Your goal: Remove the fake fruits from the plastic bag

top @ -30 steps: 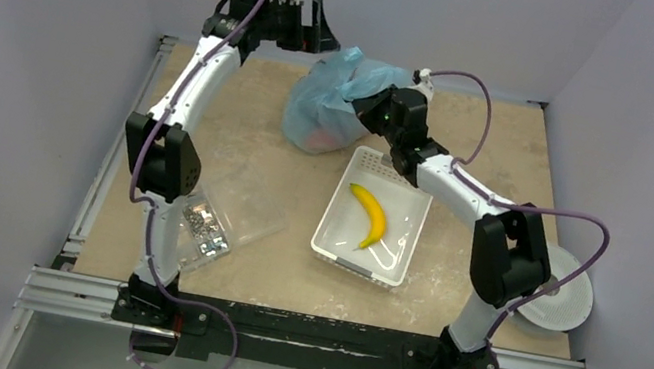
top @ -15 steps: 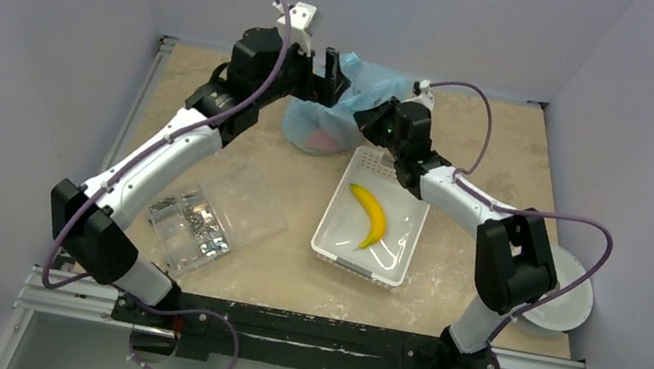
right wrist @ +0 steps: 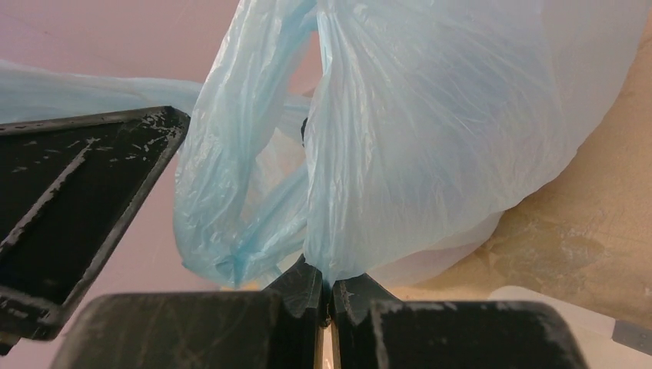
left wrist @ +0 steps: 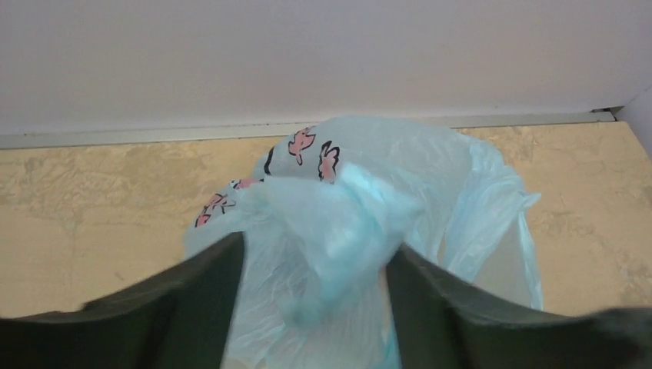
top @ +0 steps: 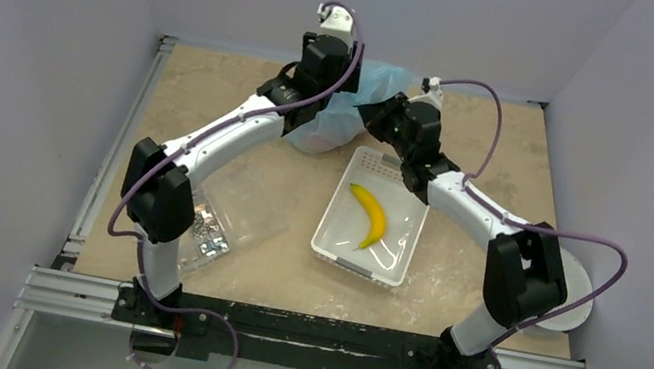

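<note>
The light-blue plastic bag sits at the back middle of the table. The fake fruits are hidden inside it. My left gripper is over the bag's left top. In the left wrist view it is open, with its fingers on either side of a bunched fold of the bag; pink print shows on the film. My right gripper is at the bag's right side. In the right wrist view it is shut on a pinch of the bag's film, which rises from the jaws.
A white basket holding a yellow banana stands just in front of the bag, under my right arm. A clear packet of metal bits lies front left. A white round disc sits at the right edge. The back wall is close behind the bag.
My left arm has swung from the back left over to the bag, with its open fingers around the bag's top. My right gripper has kept its hold and shifted slightly.
</note>
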{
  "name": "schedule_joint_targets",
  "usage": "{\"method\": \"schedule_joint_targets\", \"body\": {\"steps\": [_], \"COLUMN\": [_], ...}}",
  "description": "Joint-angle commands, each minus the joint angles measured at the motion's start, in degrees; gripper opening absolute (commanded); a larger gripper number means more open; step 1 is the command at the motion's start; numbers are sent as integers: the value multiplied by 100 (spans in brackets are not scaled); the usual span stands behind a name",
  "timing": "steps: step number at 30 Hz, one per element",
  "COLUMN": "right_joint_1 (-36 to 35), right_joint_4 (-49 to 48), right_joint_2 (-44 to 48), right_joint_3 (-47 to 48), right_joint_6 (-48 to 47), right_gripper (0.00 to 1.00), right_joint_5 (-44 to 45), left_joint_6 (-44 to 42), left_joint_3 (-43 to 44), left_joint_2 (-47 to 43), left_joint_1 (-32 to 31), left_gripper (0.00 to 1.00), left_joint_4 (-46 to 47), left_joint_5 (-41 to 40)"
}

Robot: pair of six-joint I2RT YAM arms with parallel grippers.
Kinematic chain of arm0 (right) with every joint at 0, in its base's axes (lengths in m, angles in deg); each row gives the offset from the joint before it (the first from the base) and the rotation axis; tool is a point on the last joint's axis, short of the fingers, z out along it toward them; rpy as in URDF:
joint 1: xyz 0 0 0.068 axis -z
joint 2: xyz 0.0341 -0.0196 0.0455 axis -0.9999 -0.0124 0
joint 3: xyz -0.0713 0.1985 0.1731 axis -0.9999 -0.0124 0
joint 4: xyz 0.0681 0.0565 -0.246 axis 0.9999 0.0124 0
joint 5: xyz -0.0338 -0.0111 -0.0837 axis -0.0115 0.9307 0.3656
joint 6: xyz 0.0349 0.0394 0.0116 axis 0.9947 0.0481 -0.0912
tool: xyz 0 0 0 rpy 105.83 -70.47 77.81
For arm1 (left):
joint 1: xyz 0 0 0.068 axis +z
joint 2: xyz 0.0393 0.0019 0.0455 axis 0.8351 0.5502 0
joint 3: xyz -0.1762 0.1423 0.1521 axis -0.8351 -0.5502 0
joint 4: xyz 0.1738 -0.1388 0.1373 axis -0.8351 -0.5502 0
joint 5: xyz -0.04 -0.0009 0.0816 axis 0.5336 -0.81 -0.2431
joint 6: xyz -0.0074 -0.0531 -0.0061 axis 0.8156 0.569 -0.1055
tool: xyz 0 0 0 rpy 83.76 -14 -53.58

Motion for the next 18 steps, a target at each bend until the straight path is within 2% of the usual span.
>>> {"method": "schedule_joint_targets", "body": {"steps": [1, 2, 4, 6, 9, 11, 16, 18], "right_joint_1": [4, 30, 178, 407, 707, 771, 782, 778], "right_joint_4": [-332, -369, -727, -1572, -2923, -3536, -2743, -1915], "right_joint_2": [284, 275, 242, 211, -55, -320, -419, -333], "right_joint_3": [-257, -325, -567, -1089, -1725, -1878, -1591, -1334], "right_joint_6": [-63, 105, 500, 1185, 2079, 2308, 1545, 931], "right_gripper": [0, 0, 0, 0, 0, 0, 0, 0], "right_joint_5": [-44, -122, -540, -979, -1497, -1770, -1794, -1690], "left_joint_6": [-179, -98, 160, 501, 979, 1137, 1039, 1060], "left_joint_3": [404, 430, 333, -79, -1143, -1740, -2872, -3067], "left_joint_2": [-151, -174, -339, -696, -1435, -1820, -2337, -2403], "left_joint_1": [49, 159, 373, 678, 1217, 1417, 1481, 1545], "left_gripper": [51, 35, 10, 0, 0, 0, 0, 0], "left_joint_4": [317, 190, -109, -297, 141, 224, 217, 290], "left_joint_5": [-124, 98, 519, 1055, 2377, 2886, 3006, 3170]}}
